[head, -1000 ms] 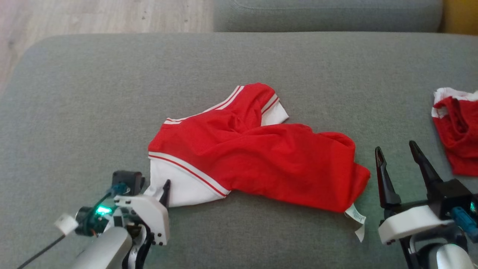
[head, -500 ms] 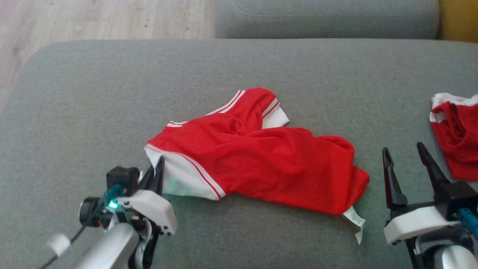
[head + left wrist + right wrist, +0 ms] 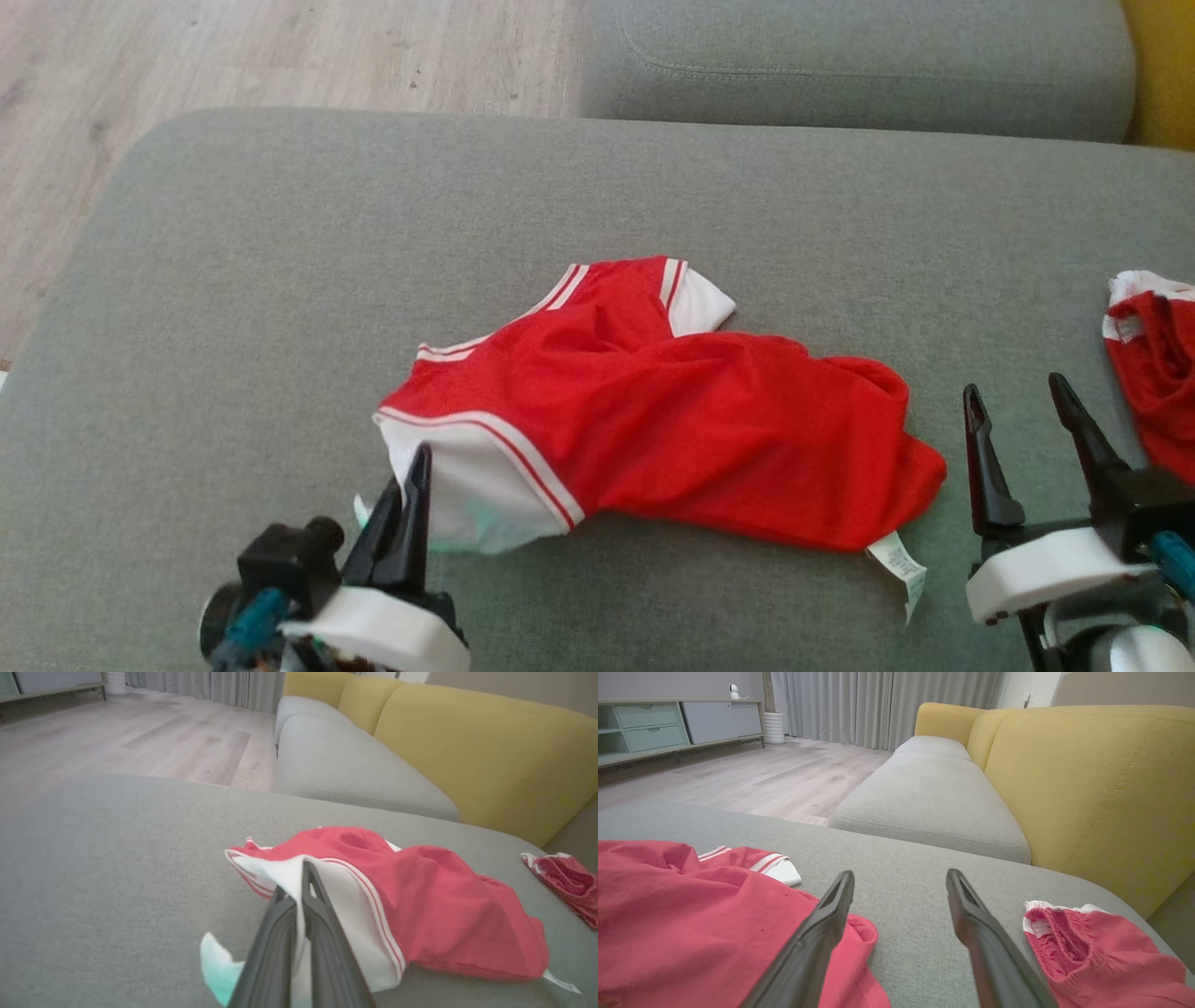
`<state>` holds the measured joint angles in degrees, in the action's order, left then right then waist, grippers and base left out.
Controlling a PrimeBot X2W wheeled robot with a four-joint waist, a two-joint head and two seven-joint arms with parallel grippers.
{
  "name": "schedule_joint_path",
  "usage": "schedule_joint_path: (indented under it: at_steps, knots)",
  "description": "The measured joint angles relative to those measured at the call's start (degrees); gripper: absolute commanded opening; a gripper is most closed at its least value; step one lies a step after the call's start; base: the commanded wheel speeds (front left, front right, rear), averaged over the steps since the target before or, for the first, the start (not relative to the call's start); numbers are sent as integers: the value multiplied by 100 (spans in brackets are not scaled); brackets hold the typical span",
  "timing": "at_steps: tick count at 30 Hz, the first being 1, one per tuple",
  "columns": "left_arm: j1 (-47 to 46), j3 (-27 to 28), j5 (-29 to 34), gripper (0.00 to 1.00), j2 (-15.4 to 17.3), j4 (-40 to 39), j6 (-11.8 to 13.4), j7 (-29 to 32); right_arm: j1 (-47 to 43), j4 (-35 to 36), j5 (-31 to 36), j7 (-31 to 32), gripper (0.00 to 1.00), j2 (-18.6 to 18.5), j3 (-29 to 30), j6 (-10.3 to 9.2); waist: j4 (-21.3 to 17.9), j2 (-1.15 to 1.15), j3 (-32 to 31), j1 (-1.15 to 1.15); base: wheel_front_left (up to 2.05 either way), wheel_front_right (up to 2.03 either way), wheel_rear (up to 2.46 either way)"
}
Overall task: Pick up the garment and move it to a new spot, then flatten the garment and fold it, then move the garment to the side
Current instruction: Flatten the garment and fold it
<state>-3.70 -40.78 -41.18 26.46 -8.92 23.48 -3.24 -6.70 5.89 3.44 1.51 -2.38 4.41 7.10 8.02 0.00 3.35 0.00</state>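
**A:** Where is the garment lying for you?

**B:** Your red garment (image 3: 672,429) is lying crumpled across the middle of the head view, on the grey cushion (image 3: 280,233). Its white-banded hem is pointing toward the lower left of the frame.

**A:** And what is your left tool doing?

**B:** Your left tool (image 3: 417,459) is sitting at the lower left with its fingers pressed together, pinching the white hem corner. In the left wrist view, white cloth is running between the two fingers, and a pale greenish flap is lying just left of them.

**A:** And the right one?

**B:** Your right tool (image 3: 1014,385) is hovering at the lower right, fingers spread and gripping nothing. The garment's right end is lying just left of it, with a white care label (image 3: 901,565) sticking out below. Cloth and finger are not touching. A second red piece (image 3: 1158,392) is lying at the right edge, apart from the garment.
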Motion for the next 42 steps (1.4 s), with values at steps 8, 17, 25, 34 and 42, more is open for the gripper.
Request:
schedule_joint_path:
  at_steps: [8,17,25,34,42]
  knots:
    - [116,241,-493,0,-41,847,-111,113,33,-12,1,0,100,0,-10,0,-184,0,157,0,0,0,0]
    - [-869,512,-776,0,-532,2693,-750,-202,279,-24,18,-55,100,0,86,0,-460,0,515,1,0,0,0]
    - [-1159,477,-764,100,-799,3378,-1044,-576,271,-292,0,-174,100,0,253,0,-411,0,437,1,0,0,0]
    - [-771,466,-520,100,-787,2974,-1028,-1005,80,-613,-175,-386,100,0,322,0,-173,0,91,0,0,0,0]
    - [82,538,-265,100,-722,2201,-808,-1093,-271,-881,-498,-565,100,1,67,0,13,0,-396,0,0,0,0]
